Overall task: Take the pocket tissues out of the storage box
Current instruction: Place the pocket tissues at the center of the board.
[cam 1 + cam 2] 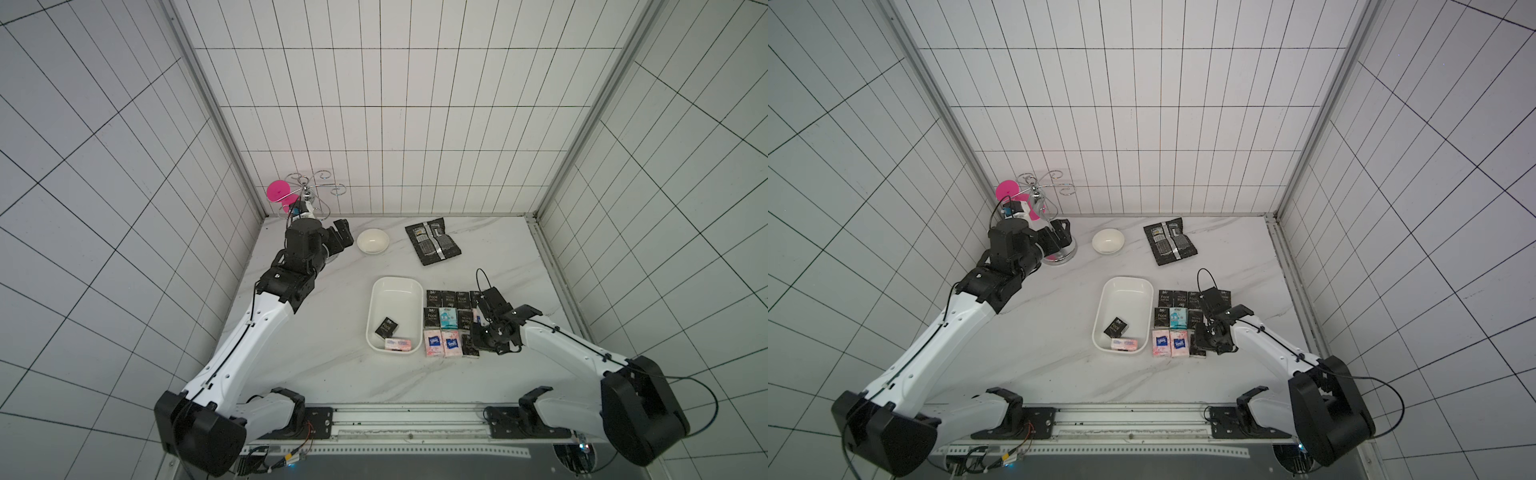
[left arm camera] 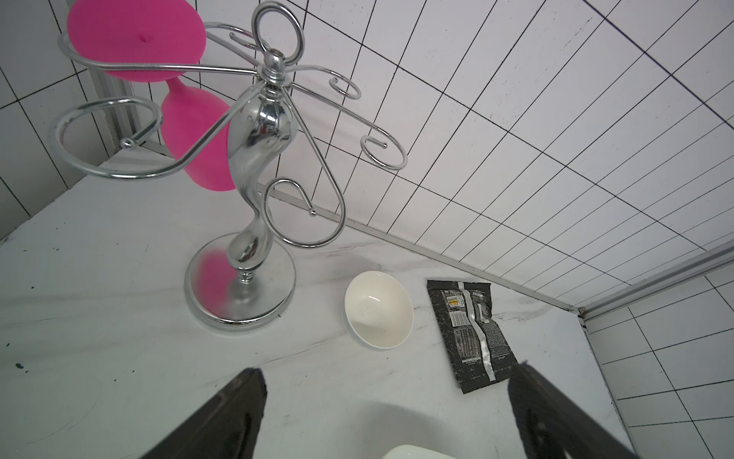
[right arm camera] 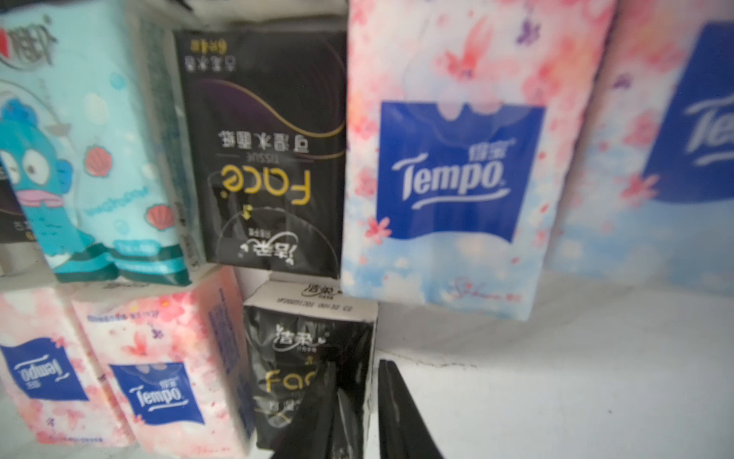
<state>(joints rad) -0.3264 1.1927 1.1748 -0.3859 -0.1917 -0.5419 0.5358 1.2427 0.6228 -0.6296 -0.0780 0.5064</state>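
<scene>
Right tool (image 3: 357,363) is held low over the tabletop (image 1: 324,332), at the near right corner of the packets (image 1: 446,328) that are laid out in rows just right of the box (image 1: 395,279). Its fingers (image 3: 397,417) are set narrowly apart, astride the edge of a black packet (image 3: 310,377) at the end of the near row. Whether that packet is pinched or only touched cannot be told.

Left tool (image 2: 387,369) is kept well apart at the far left, with its fingers spread wide. It is beside a chrome rack (image 2: 254,159), on which a pink glass (image 2: 198,147) is hung upside down.

Two packets are seen inside the box. A tilted packet (image 1: 386,327), black, is lying on the floor of the box, and a pink packet (image 1: 397,344) is lying along the near wall.

In the rows outside, black ones are placed along the far side and a teal packet (image 1: 448,320) in the middle row. Pink-white ones with blue labels are set along the near side.

A white bowl (image 1: 372,241) and a black foil pouch (image 1: 433,242) are found toward the far edge of the tabletop, apart from the box.
</scene>
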